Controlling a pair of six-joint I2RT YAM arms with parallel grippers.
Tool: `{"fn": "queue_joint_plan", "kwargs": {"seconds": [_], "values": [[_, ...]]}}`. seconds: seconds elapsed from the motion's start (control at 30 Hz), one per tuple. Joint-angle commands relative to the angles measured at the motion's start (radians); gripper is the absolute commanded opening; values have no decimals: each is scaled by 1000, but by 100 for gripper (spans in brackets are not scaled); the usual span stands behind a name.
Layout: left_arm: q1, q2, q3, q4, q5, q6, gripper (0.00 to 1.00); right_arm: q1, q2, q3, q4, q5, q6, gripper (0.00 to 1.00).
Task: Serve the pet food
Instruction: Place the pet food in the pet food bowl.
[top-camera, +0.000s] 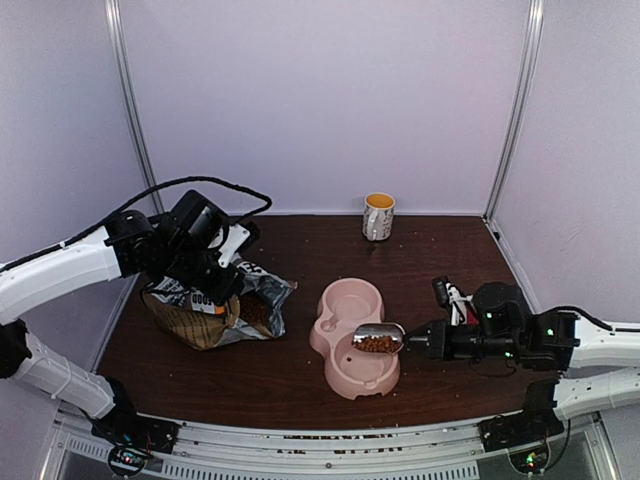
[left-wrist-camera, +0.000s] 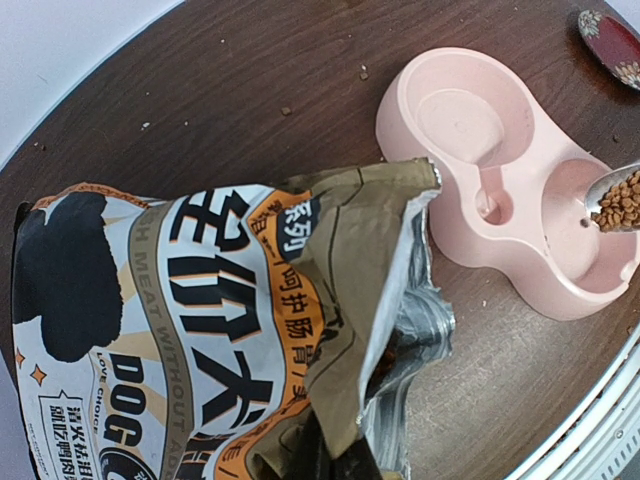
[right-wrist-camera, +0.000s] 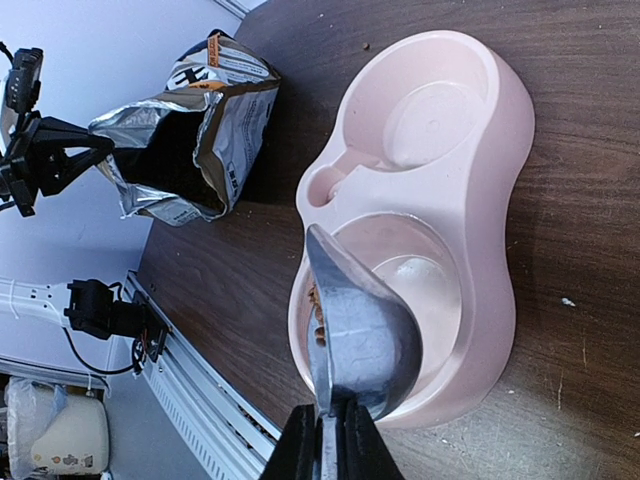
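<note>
One scoop (top-camera: 390, 329) of kibble (top-camera: 377, 344) hangs over the six-o'clock basin of the pink bowl (top-camera: 345, 300), its handle pinched by the right gripper (top-camera: 415, 340). At nine o'clock, the left gripper (top-camera: 212, 272) pinches the food bag (top-camera: 185, 320).

I am looking at 2 arms, the left arm (top-camera: 55, 272) and the right arm (top-camera: 600, 345), each made of smooth white rounded shells joined by black joint housings. A thick black cable (top-camera: 190, 183) arches above the left arm's bulky black wrist block, while the right arm's black wrist block carries small green lights (top-camera: 547, 331) and a short bundle of red and white wires (top-camera: 457, 298). Both arms end in black base mounts (top-camera: 135, 430), and the right gripper (right-wrist-camera: 332, 415) has 2 flat, matte black fingers (right-wrist-camera: 298, 450).
</note>
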Motion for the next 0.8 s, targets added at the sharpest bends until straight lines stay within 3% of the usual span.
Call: {"fn": "queue_joint_plan", "kwargs": {"seconds": [0.0,0.77], "values": [[5,-21,36,74,-30,-5,0,18,17,54,-38,7,-27,0],[5,-32,31,74,-34,-7,0,52,22,84,-78,51,-37,0]]}}
